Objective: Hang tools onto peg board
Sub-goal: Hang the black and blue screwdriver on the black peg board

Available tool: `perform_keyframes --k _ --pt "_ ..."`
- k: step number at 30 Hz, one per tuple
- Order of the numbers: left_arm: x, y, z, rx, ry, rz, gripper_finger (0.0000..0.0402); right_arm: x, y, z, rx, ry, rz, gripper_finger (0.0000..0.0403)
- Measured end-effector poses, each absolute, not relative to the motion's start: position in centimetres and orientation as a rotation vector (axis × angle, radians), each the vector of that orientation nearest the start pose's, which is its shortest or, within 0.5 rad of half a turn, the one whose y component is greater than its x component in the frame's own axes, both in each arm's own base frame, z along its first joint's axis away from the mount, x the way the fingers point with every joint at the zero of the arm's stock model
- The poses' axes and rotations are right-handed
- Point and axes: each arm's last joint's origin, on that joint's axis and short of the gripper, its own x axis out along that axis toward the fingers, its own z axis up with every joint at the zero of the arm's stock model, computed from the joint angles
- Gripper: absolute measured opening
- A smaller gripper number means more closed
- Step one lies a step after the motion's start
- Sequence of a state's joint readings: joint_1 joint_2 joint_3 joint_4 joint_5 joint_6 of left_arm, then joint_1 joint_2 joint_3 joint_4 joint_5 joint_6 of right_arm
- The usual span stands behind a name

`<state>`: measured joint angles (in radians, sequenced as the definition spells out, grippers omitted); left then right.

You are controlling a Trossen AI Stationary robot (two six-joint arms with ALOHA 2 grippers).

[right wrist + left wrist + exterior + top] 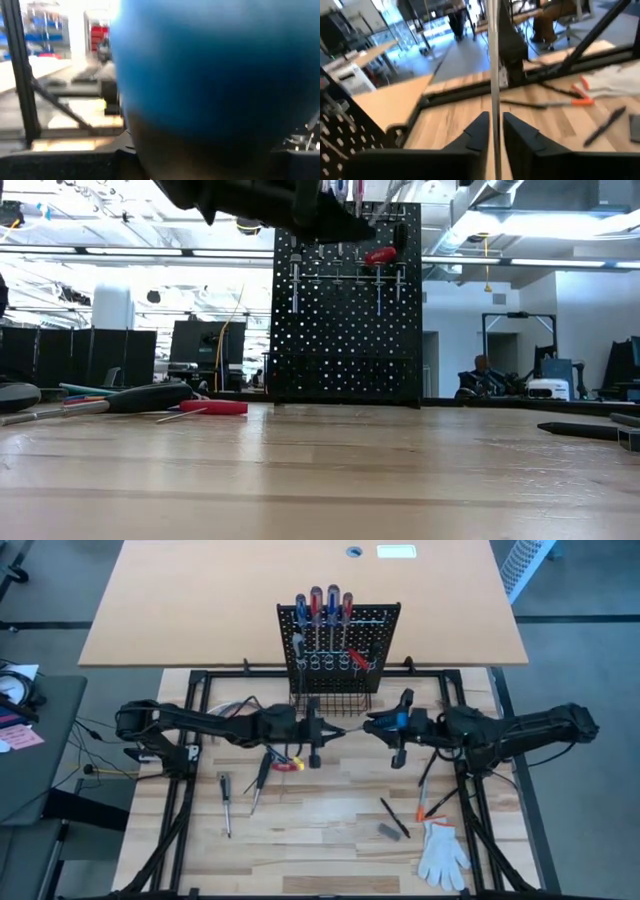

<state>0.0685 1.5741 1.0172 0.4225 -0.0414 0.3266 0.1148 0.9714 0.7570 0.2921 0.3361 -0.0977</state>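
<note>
High view: my left claw (322,730) pinches the screwdriver's thin shaft (494,90); opposite, my right claw (385,726) grips its blue handle (400,721).

Open wood tabletop (320,830) across the near middle, passable between loose tools on either side. Toward the left: two screwdrivers (240,795) lying near each other and a red-handled tool (288,765) beside a loop of coloured wires. Toward the right: a black tool (394,817), a small grey block (388,831), an orange-tipped tool (430,808), and a white glove (441,854) at the near corner. Ahead of the peg board (338,645), both arms meeting end to end, left gripper (322,730) and right gripper (372,724) joined by a thin shaft (494,85), barring the approach to the wire basket (336,701). Upper ring row already crowded with handles (322,605).
</note>
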Motion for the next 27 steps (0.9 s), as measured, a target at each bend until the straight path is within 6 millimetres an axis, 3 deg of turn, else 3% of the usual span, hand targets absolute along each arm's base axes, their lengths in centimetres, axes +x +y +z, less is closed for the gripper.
perform_keyframes --k 6,11,14,27 --pt "35.6 2.7 27.3 0.366 0.188 0.128 0.0108 21.7 1.7 33.7 -0.06 -0.053 -0.225 0.0132" --pt "36.1 2.7 26.2 0.425 0.231 0.12 0.0117 21.7 1.6 33.7 -0.06 -0.052 -0.228 0.0132" --pt "36.5 2.8 25.4 0.472 0.256 0.116 0.0108 21.7 1.5 33.6 -0.039 -0.05 -0.23 0.0132" --pt "36.6 2.9 25.7 0.465 0.223 0.145 0.001 21.7 1.2 33.3 -0.059 -0.011 -0.244 0.0132"
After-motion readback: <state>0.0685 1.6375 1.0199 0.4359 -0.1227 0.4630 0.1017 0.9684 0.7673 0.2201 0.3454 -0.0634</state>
